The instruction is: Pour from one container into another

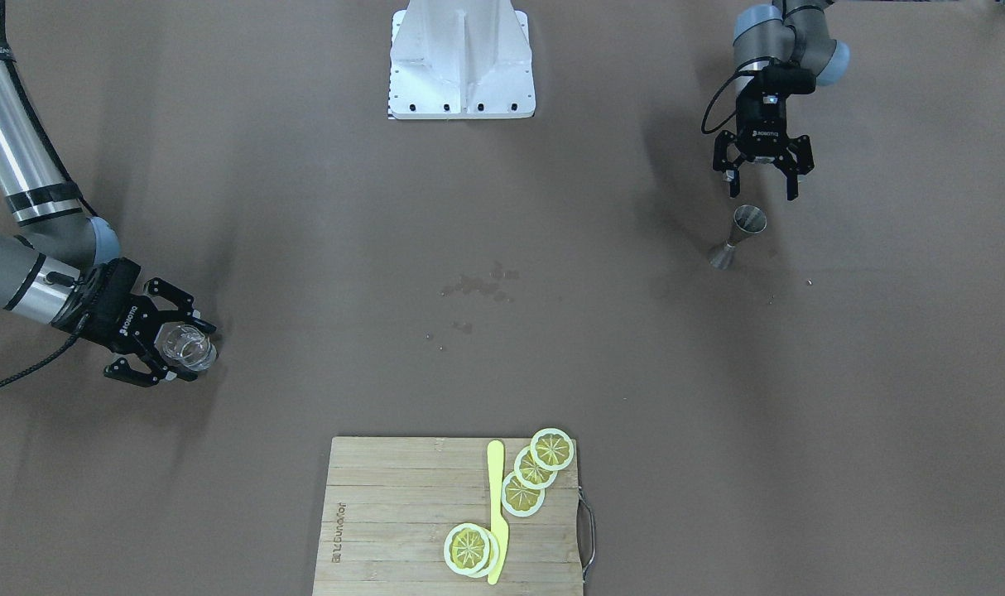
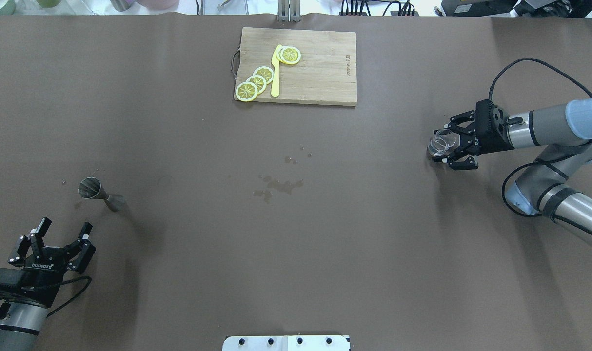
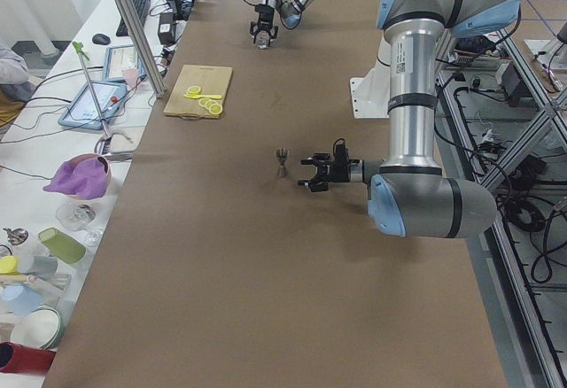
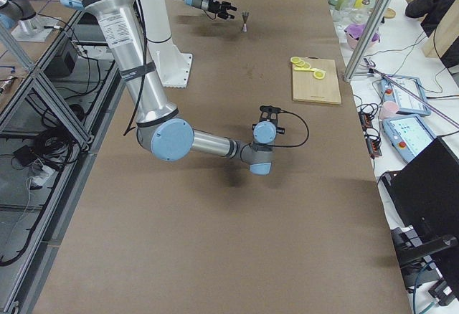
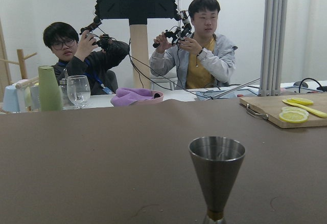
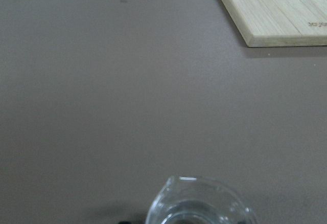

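Note:
A steel jigger (image 2: 98,190) stands upright on the brown table at the robot's left, and the left wrist view shows its cup (image 5: 216,173) straight ahead. My left gripper (image 2: 64,228) hangs open just behind it, apart from it and with nothing between its fingers; in the front view the left gripper (image 1: 763,192) sits above the jigger (image 1: 738,238). At the far right my right gripper (image 2: 444,145) reaches in sideways and is closing on a small clear glass cup (image 2: 441,142). The cup (image 1: 186,346) stays upright, low over the table. Its spouted rim (image 6: 199,208) fills the bottom of the right wrist view.
A wooden cutting board (image 2: 320,68) with lemon slices (image 2: 257,80) and a yellow knife (image 2: 275,73) lies at the far edge, centre. Wet spots (image 2: 276,184) mark the table's middle. The white robot base (image 1: 461,62) is at the near edge. Operators sit beyond the far edge.

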You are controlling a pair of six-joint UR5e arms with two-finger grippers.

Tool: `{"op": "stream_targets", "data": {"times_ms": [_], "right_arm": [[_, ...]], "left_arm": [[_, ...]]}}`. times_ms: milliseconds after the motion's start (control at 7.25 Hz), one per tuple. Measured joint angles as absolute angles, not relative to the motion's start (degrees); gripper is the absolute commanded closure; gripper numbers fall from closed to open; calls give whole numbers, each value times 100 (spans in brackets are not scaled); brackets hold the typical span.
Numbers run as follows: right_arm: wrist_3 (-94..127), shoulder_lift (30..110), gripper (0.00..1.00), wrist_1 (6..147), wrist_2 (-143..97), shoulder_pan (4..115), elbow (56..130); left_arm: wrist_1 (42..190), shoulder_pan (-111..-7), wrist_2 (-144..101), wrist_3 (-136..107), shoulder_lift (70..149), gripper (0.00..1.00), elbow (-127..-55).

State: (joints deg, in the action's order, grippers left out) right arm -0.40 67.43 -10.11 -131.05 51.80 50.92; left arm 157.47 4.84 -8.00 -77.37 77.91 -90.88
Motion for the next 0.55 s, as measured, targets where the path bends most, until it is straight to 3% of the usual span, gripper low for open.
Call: {"op": "stream_targets", "data": {"times_ms": [276, 552], "right_arm": [[26, 6749, 49, -1011, -13105, 5171, 5089], [42, 6749, 72, -1006, -13120, 5170, 5092]], "left_arm": [[15429, 459, -829, -8018, 7858, 3, -9086], [15217, 290, -907, -8057, 8000, 3, -9093]]}}
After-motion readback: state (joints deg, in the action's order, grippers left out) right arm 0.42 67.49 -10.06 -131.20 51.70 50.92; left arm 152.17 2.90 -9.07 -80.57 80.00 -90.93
